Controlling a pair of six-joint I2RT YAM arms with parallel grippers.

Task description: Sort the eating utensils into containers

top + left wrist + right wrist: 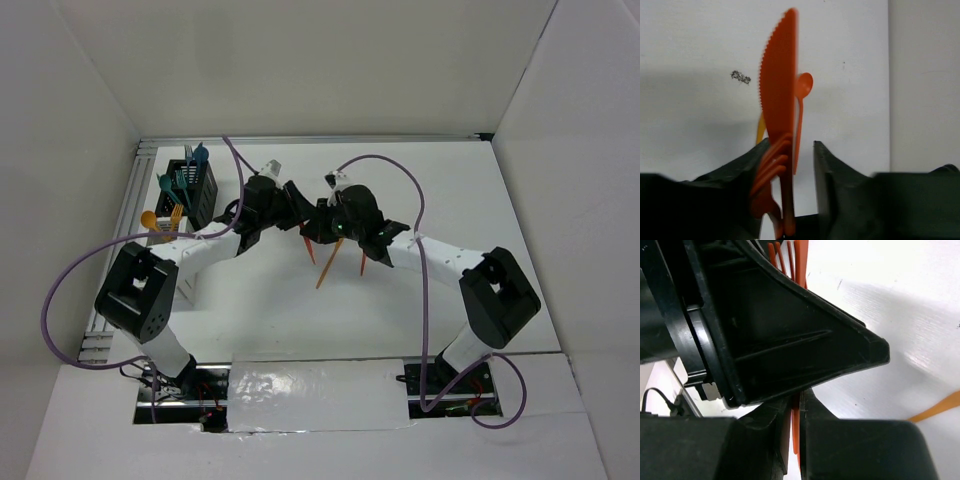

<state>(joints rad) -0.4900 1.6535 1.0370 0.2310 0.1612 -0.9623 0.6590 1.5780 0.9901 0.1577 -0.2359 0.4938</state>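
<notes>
1. Orange plastic serrated knife (779, 100) and orange plastic fork (771, 165) stand together between the left gripper (791, 145) fingers, which are half-wide; one finger touches the fork, the other stands clear.
2. Right gripper (797, 400) fingers pinch narrow on a thin orange plastic strip (795, 427); which utensil it belongs to, I cannot tell.
3. Both grippers meet above the white table (450, 180), to the right of the black perforated mesh bin (197, 190), which holds teal plastic utensils (190, 165).
</notes>
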